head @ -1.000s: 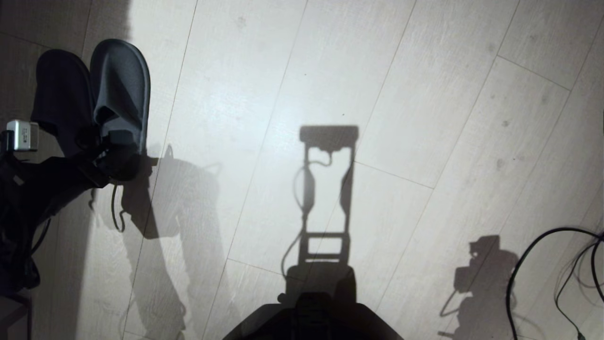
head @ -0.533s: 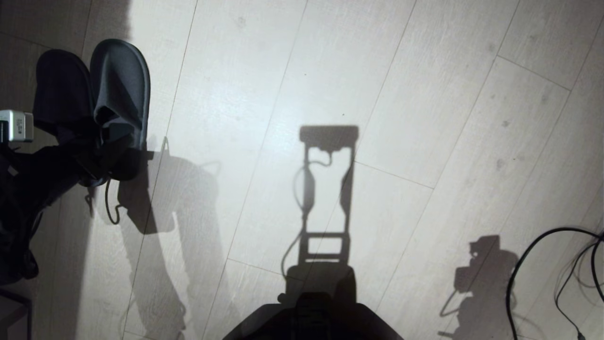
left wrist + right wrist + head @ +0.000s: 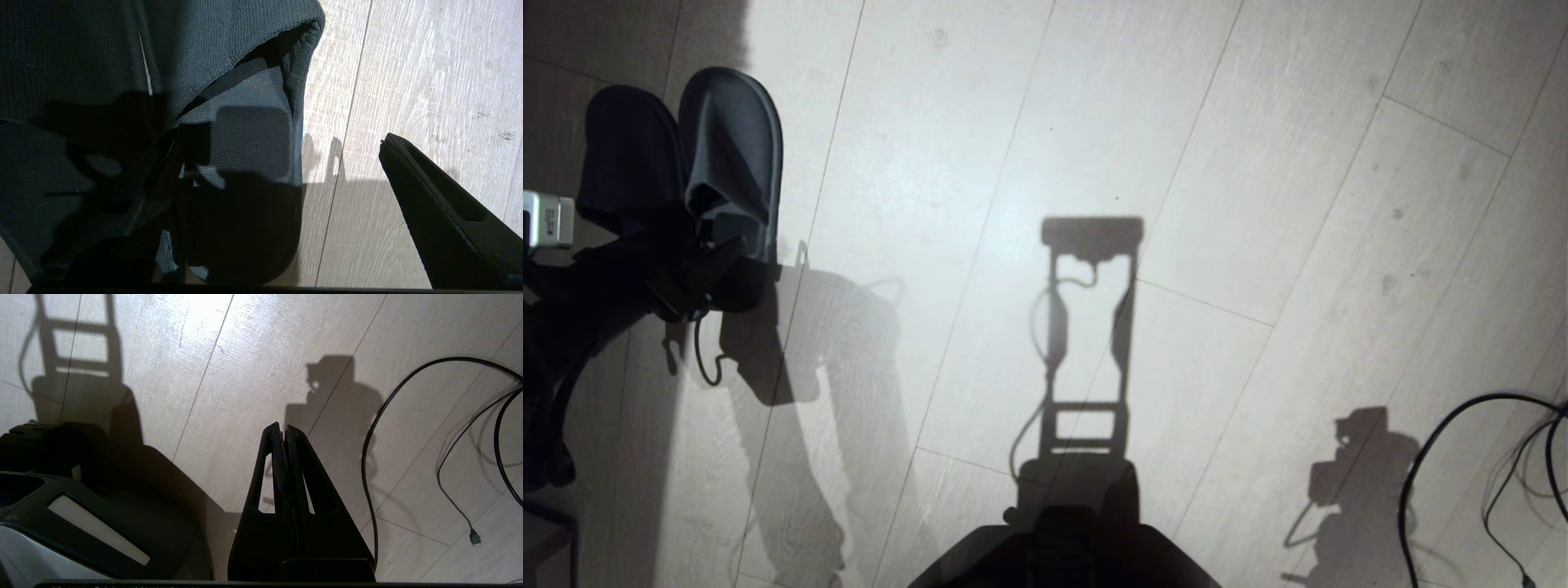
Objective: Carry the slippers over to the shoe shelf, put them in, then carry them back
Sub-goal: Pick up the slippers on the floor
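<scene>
Left wrist view: left pincer [image 3: 282, 171] released wide, straddling the heel of one of the slippers [image 3: 686, 163] lying on the floor [image 3: 1094, 122]. Risk: closing catches one slipper only. Right pincer [image 3: 284, 430] clenched, parked.

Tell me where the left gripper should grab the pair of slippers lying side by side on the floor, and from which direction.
Grip the slippers at their open heel ends, where the two inner edges meet, coming from above and behind the heels. The soles there are thin and flat, so open jaws could probably pinch both at once. The left gripper already sits at that end.
</scene>
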